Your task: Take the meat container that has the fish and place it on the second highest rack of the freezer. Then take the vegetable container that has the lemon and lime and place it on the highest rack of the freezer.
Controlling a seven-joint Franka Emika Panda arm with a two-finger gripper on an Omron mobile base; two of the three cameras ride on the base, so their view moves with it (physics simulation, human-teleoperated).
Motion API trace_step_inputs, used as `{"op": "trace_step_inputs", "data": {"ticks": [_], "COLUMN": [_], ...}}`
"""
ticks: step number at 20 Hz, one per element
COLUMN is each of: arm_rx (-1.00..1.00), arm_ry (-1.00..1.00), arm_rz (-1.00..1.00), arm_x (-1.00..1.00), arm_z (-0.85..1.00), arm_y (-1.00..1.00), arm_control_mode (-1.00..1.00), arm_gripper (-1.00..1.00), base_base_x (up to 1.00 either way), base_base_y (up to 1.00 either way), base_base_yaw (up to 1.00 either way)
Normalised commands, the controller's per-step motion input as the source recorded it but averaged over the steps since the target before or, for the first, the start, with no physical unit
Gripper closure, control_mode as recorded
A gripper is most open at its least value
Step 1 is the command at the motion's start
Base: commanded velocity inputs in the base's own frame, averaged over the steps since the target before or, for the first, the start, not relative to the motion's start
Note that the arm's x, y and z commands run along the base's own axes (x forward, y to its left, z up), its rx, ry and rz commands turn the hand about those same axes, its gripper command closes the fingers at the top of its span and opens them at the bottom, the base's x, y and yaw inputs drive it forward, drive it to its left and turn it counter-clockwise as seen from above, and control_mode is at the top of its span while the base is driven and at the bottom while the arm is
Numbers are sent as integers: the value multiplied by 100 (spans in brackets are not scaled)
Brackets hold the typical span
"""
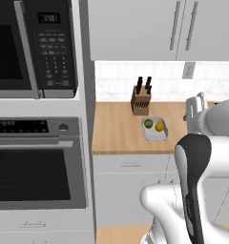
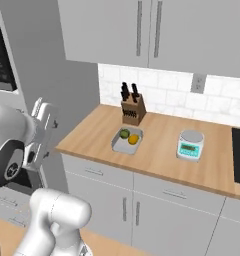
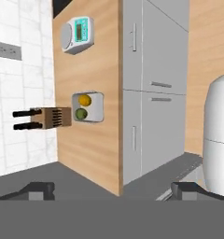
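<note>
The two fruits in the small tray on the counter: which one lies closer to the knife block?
The lime, the dark green one, lies closer to the knife block. The yellow-orange lemon sits beside it in the same tray, toward the counter's front edge.

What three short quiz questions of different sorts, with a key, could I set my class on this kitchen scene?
1. True or false: the lemon and the lime lie in one container.
2. Multiple choice: directly behind that container, toward the wall, stands a) a kettle, b) the knife block, c) a toaster.
3. Fill in: the kitchen scale stands on the wooden ____.

Key: 1 true. 2 b. 3 counter.
</note>
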Motion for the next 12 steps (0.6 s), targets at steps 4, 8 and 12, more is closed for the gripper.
{"op": "trace_step_inputs", "data": {"ticks": [4,8,12], "arm_rx": [0,0,0], "arm_ry": [0,0,2], "arm_rz": [0,0,0], "arm_x": [0,19,93], "arm_z": [0,-2,-25], "arm_y": [0,-7,-32], "arm_control_mode": [100,-100,-100], "arm_gripper": [-100,-100,-100], "base_base_x": [56,45,0], "base_base_y": [-18,-13,0], "base_base_yaw": [-1,0,0]}}
